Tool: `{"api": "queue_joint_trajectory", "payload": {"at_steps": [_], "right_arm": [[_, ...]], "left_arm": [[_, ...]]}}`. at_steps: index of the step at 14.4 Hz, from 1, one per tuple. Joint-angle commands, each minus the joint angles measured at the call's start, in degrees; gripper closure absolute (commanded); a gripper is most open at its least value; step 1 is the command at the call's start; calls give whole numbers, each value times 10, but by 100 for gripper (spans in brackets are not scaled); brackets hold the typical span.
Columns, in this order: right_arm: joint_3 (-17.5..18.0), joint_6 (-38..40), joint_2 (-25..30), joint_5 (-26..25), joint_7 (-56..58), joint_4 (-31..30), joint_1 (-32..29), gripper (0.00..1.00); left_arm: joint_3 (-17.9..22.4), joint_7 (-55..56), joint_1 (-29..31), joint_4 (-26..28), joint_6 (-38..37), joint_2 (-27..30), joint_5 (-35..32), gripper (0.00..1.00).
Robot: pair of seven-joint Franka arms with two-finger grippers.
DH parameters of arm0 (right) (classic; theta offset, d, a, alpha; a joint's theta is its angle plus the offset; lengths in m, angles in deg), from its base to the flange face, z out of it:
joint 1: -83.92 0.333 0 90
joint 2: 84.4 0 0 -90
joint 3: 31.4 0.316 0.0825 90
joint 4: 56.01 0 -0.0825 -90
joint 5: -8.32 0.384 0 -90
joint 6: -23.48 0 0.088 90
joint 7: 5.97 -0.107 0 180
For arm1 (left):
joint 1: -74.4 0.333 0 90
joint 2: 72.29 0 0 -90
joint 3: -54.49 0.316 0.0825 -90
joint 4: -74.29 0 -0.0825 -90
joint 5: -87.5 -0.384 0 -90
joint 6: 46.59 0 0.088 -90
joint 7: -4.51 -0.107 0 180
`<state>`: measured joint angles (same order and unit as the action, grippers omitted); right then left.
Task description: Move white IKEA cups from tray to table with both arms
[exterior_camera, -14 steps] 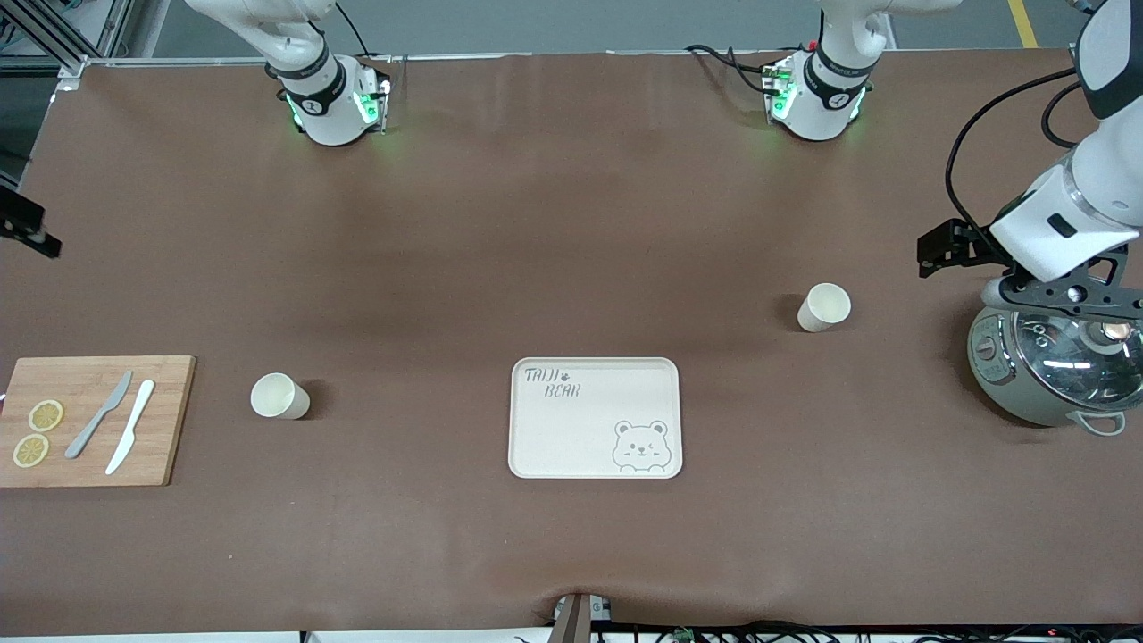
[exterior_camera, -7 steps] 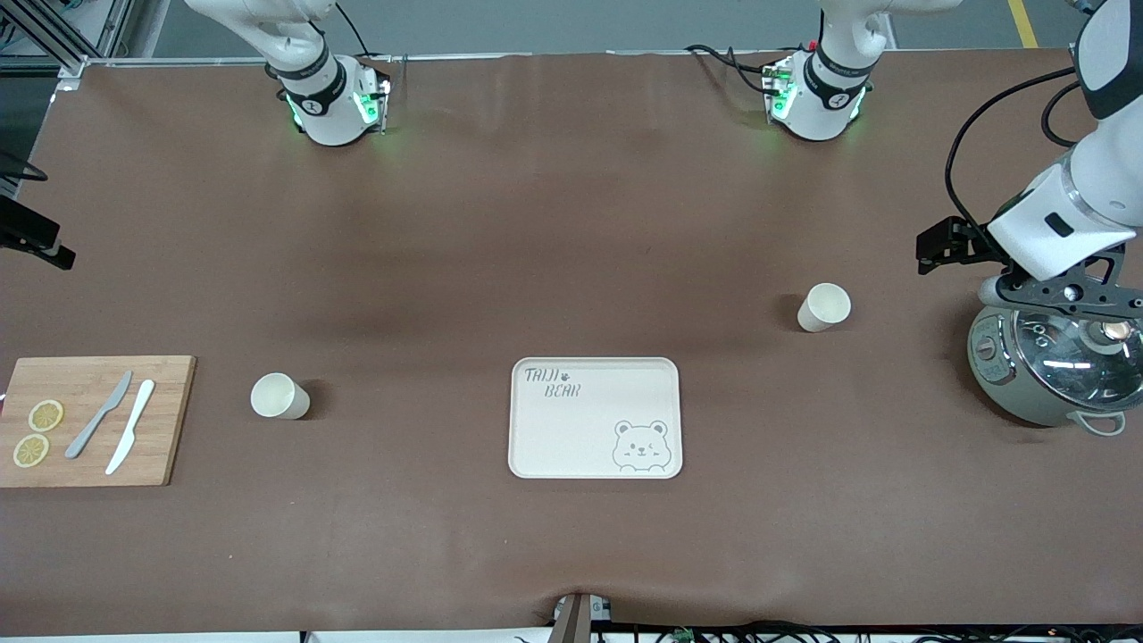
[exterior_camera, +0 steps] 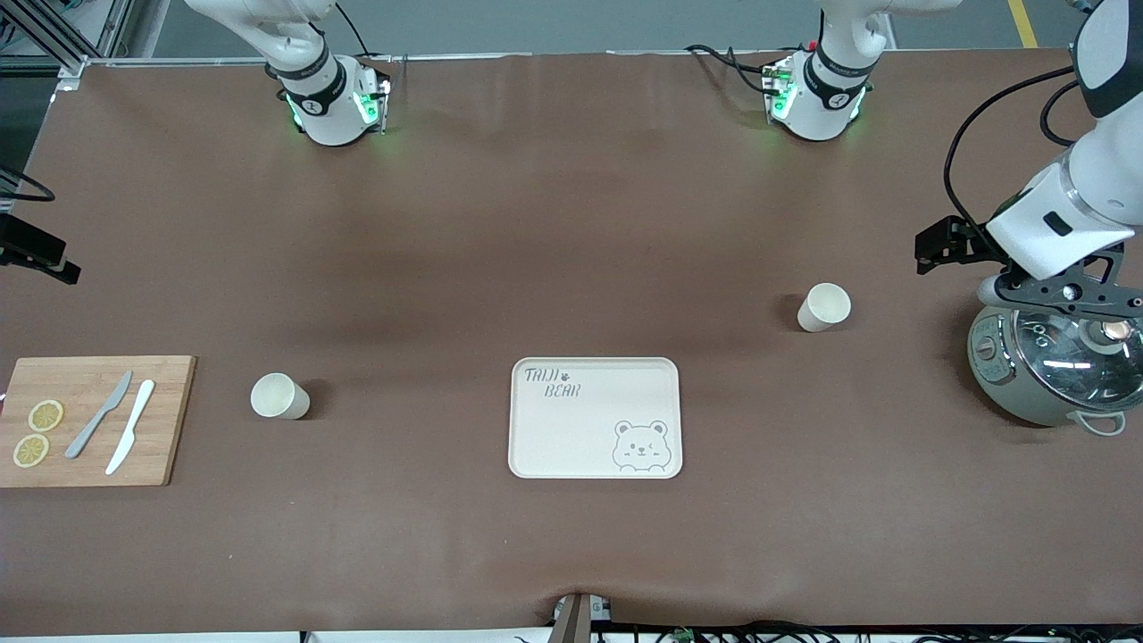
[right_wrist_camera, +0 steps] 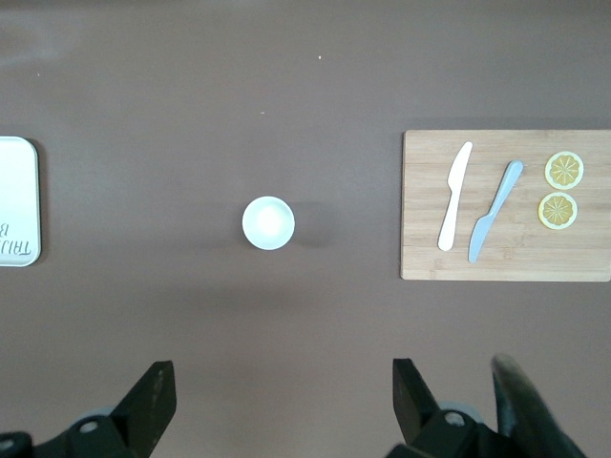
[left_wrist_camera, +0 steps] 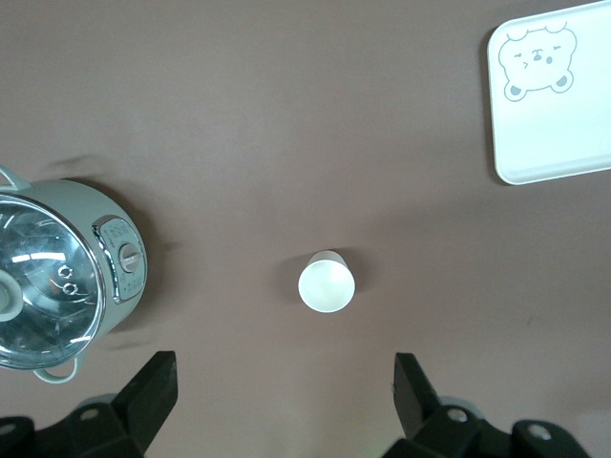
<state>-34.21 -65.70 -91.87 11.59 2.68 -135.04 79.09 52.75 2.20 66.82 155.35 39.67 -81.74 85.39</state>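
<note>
Two white IKEA cups stand upright on the brown table. One cup (exterior_camera: 823, 306) stands toward the left arm's end, farther from the front camera than the bear-print tray (exterior_camera: 554, 446). The other cup (exterior_camera: 279, 396) stands toward the right arm's end, between the tray and the cutting board. My left gripper (left_wrist_camera: 284, 382) is open and empty, high over the table beside the cooker, apart from its cup (left_wrist_camera: 326, 282). My right gripper (right_wrist_camera: 284, 386) is open and empty, high above the table, apart from its cup (right_wrist_camera: 268, 222). In the front view only a black part of the right hand (exterior_camera: 36, 254) shows at the edge.
A grey-green cooker with a glass lid (exterior_camera: 1054, 362) stands at the left arm's end, under the left hand. A wooden cutting board (exterior_camera: 161, 446) with two knives and two lemon slices lies at the right arm's end. The tray holds nothing.
The black part of the right hand has shifted slightly inward and lower in the front view. The left hand has not moved. The cups have not moved.
</note>
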Motion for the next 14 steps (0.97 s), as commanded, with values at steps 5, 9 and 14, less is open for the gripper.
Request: {"api": "queue_joint_trajectory", "payload": {"at_steps": [5,9,14], "right_arm": [[2,-2,2,-11,-12,3,-8,0],[1,-4,2,-12,-14,14,-10,0],[2,-6,-3,-15,-14,15,-4,0]], "left_arm": [[-3,0,6,-6,-9,3,-4,0],[-1,-3,11,-6,-9,3,-6,0],[2,-2,11,-7,-9,4,-7,0]]}}
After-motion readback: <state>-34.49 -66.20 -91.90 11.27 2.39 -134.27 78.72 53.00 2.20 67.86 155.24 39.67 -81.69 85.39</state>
